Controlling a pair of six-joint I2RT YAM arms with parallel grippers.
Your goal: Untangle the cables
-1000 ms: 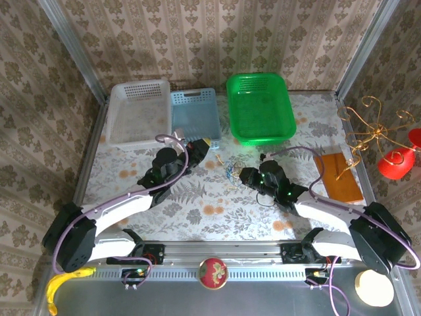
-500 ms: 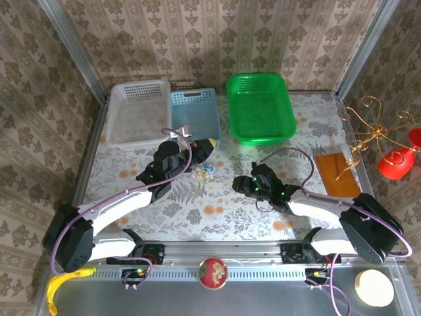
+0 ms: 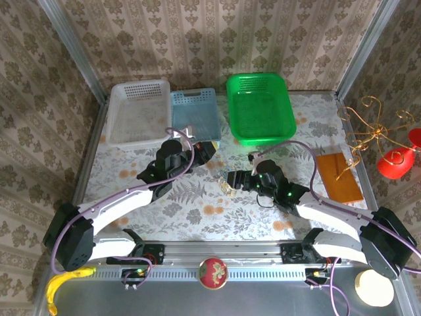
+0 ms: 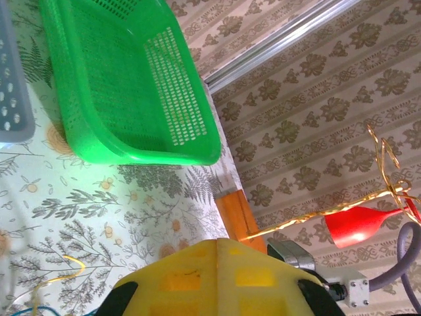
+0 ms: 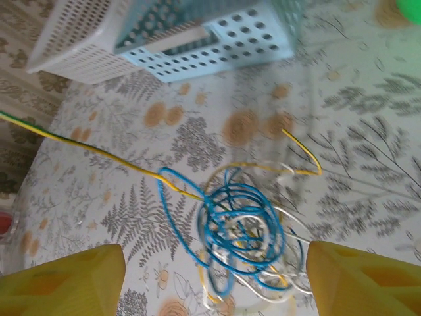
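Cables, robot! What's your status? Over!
Left gripper shut. Right gripper open over the cables. Cables bunched, one yellow wire stretched out sideways. Blue basket stands apart, not blocking.

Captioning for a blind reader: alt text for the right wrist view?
A tangle of blue, white and yellow cables lies on a floral tablecloth between the right gripper's open yellow fingertips. One yellow strand runs off up-left; a blue basket and white basket sit beyond.

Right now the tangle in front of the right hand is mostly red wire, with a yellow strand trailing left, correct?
Not red: the right wrist view shows the cables coiled mostly blue. The yellow strand does trail left.
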